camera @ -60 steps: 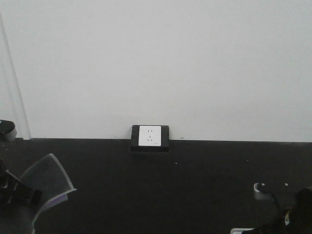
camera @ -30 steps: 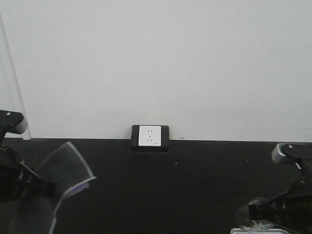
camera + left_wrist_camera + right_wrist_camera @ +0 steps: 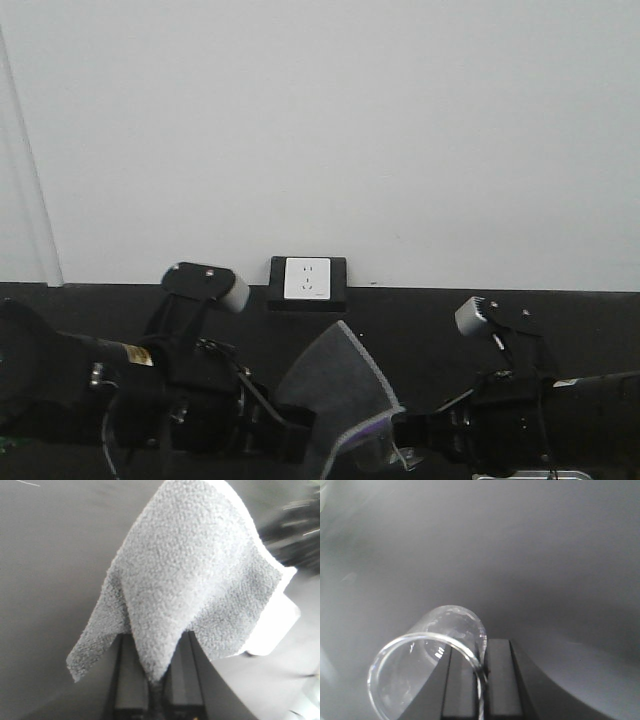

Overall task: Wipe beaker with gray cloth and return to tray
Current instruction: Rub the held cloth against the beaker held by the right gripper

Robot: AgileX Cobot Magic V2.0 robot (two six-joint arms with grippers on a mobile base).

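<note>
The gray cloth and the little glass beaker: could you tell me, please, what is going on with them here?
The robot is at the wiping step, with both things held up in the air. The left gripper is shut on the gray cloth, which drapes over its fingers. The right gripper pinches the small clear beaker by its rim, with the beaker tipped on its side. In the front view the two meet in the middle above the dark bench; whether the cloth touches the glass cannot be told.

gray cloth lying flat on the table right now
No, the gray cloth is up in the air, draped over and pinched in the left hand.
</note>
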